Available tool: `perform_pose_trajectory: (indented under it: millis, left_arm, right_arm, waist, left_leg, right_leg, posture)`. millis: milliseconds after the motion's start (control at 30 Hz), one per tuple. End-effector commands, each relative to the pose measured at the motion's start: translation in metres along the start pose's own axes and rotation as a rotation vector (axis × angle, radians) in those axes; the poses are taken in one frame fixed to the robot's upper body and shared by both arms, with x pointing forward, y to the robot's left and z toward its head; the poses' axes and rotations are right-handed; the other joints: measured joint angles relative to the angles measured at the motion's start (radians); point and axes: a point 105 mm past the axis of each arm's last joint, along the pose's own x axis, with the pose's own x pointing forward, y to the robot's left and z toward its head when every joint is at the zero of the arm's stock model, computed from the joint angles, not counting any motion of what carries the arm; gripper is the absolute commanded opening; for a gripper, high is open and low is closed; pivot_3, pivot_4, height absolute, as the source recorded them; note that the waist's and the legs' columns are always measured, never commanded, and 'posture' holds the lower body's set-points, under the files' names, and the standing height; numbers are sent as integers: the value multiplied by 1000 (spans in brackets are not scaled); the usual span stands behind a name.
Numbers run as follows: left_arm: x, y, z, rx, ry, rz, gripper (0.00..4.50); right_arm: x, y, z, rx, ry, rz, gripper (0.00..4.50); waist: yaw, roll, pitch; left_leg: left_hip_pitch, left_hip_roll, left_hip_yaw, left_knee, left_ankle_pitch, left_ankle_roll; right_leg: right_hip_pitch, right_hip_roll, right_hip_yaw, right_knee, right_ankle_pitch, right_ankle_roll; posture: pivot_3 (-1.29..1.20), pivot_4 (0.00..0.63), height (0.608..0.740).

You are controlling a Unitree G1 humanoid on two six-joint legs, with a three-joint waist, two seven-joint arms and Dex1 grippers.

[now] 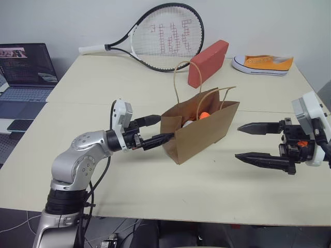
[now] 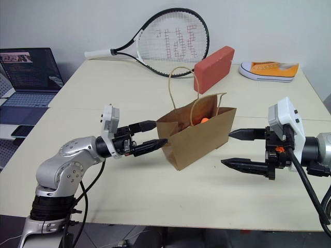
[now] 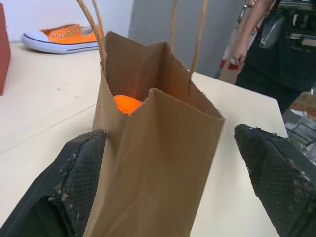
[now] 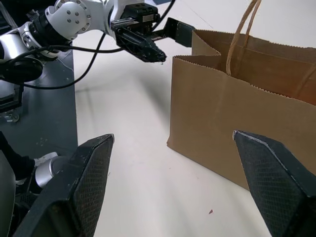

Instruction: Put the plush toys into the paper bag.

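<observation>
The brown paper bag (image 1: 199, 132) stands upright and open at the middle of the table, handles up. Inside it I see the plush toys: an orange one (image 1: 205, 115), also visible over the bag's rim (image 3: 127, 103) in the left wrist view, and a bit of a white one (image 1: 187, 123). My left gripper (image 1: 165, 127) is open at the bag's left end, one finger on each side of that narrow end. My right gripper (image 1: 238, 142) is open too, tilted somewhat downward, a short gap to the right of the bag, holding nothing.
At the table's far side lie a tennis racket (image 1: 165, 36), a red block (image 1: 208, 62) and an orange-and-white sneaker (image 1: 262, 63). A laptop (image 1: 26, 72) and a phone (image 1: 19, 125) sit on the left. A person (image 3: 276, 49) stands beyond the table.
</observation>
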Motion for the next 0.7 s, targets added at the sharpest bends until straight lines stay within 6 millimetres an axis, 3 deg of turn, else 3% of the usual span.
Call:
perform_pose_trajectory:
  millis: [33,500,700]
  left_arm:
    - [2,-7,6,32,-3,-43,4424]
    - [23,-11,-12,103,52,-3,4424]
    - [31,-1,-13,128,-6,112,4424]
  right_arm:
    - [-4,1,7,-31,-9,-3,4035]
    - [-2,1,6,-34,-6,0,4035]
    - [-1,-3,3,-74,3,-34,4035]
  waist:
    - [0,0,0]
    - [1,0,0]
    - [2,0,0]
  left_leg:
    - [0,0,0,0,0,0]
    - [0,0,0,0,0,0]
    - [0,0,0,0,0,0]
  right_leg:
    - [0,0,0,0,0,0]
    - [0,0,0,0,0,0]
    - [0,0,0,0,0,0]
  posture:
    - [0,150,740]
    - [0,150,740]
    - [0,150,740]
